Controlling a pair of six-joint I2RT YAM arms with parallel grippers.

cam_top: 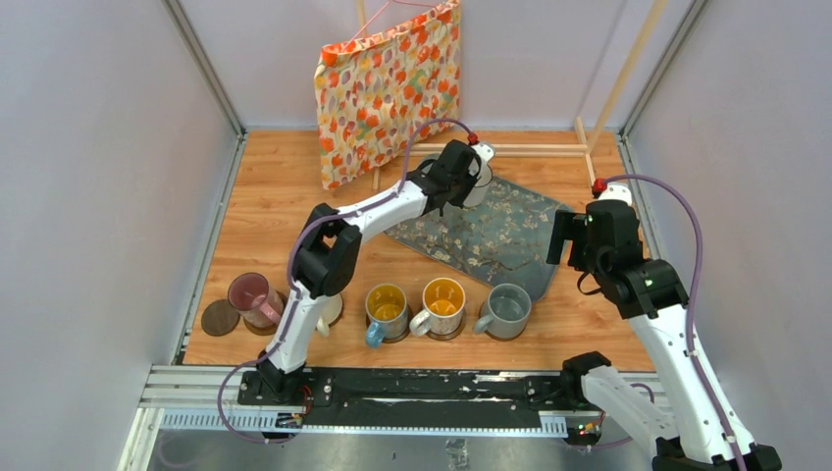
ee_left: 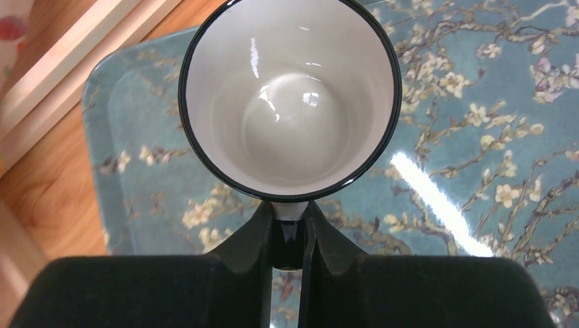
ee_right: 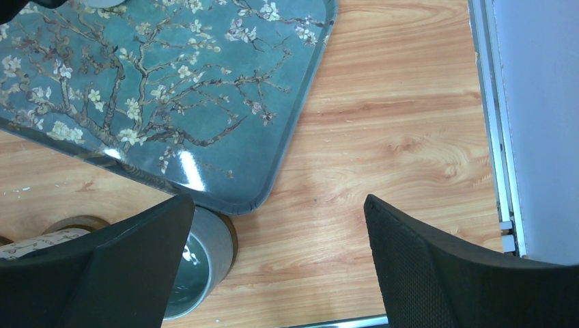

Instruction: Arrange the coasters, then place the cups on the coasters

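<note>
My left gripper (cam_top: 469, 177) (ee_left: 290, 229) is shut on the handle of the white cup with a dark rim (ee_left: 290, 96) (cam_top: 480, 189), at the far left corner of the floral tray (ee_left: 478, 137). In the near row stand the pink cup (cam_top: 250, 293), the blue-handled yellow-inside cup (cam_top: 387, 309), the white yellow-inside cup (cam_top: 443, 302) and the grey cup (cam_top: 508, 310) (ee_right: 205, 253), each on a brown coaster. One bare coaster (cam_top: 220, 317) lies at the left end. My right gripper (cam_top: 564, 240) (ee_right: 278, 205) hangs open and holds nothing, above the tray's near right corner.
The blue-grey floral tray (cam_top: 491, 235) (ee_right: 171, 102) lies at an angle in the middle of the table. A floral cloth bag (cam_top: 388, 88) hangs at the back, next to wooden slats (cam_top: 530, 149). My left arm hides a pale cup (cam_top: 332, 308) in the row.
</note>
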